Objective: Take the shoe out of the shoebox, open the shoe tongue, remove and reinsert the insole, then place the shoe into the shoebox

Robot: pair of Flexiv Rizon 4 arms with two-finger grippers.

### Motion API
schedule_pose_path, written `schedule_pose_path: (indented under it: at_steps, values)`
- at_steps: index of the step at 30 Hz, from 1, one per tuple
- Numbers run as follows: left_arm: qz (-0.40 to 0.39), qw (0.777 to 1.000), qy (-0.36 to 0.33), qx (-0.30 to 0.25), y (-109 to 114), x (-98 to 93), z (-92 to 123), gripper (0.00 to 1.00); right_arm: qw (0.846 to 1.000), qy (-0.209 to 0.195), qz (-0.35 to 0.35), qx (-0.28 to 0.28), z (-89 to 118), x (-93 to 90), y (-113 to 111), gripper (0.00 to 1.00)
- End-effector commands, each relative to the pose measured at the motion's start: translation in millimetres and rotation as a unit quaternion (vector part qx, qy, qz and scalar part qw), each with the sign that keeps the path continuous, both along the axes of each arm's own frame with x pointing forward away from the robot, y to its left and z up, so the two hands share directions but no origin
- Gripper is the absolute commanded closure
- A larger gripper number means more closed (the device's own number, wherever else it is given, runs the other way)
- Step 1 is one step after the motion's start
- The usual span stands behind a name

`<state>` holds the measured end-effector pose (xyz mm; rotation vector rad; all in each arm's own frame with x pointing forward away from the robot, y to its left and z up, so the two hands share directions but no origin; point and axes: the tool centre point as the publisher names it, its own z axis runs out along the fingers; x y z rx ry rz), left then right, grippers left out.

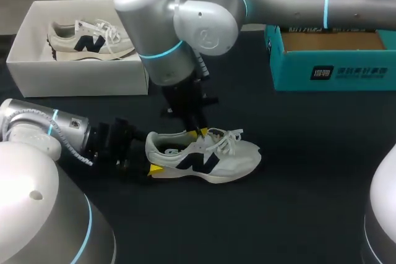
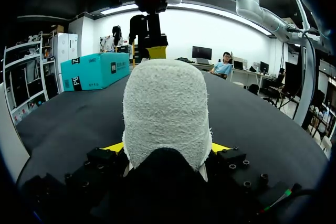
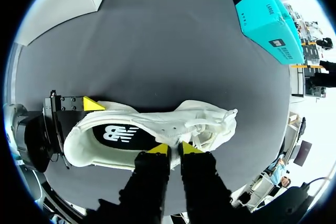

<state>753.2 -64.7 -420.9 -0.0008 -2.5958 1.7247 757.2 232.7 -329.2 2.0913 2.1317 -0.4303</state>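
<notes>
Black table [image 1: 309,214]; on it white shoebox [image 1: 74,77], teal box [image 1: 334,73], shoe [image 1: 232,160] standing on sole.

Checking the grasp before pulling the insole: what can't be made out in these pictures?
Right wrist view: the insole front lies hidden under the tongue.
Left wrist view: the shoe heel, clamped in the left gripper, blocks tongue and insole.
Head view: the right gripper is in view at the shoe collar; its hold is unclear.

One shoe [image 1: 204,156] at middle of bench [image 1: 309,202], toe right, heel in left claw [image 2: 167,148], right claw [image 3: 174,149] at its collar. Behind left, box [image 1: 74,75] holding second shoe [image 1: 86,40]; behind right, another box [image 1: 334,71].
</notes>
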Motion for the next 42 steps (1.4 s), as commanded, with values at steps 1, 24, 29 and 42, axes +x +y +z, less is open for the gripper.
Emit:
schedule_pose_path:
  at_steps: [1,24,29,42]
  values:
    - [0.000,1.000,0.000,0.002,2,0.4,-3,1.00,1.000,-0.003,-0.002,0.003,6,-0.3,-5,1.00]
    - [0.000,1.000,0.000,0.002,2,0.4,-3,1.00,0.997,-0.046,-0.023,0.060,30,-25.9,-51,1.00]
    - [0.000,1.000,0.000,0.002,2,0.4,-3,1.00,0.996,-0.055,-0.021,0.072,35,-30.9,-64,1.00]
    - [0.000,1.000,0.000,0.002,2,0.4,-3,1.00,0.996,-0.051,-0.028,0.071,29,-37.8,-103,1.00]
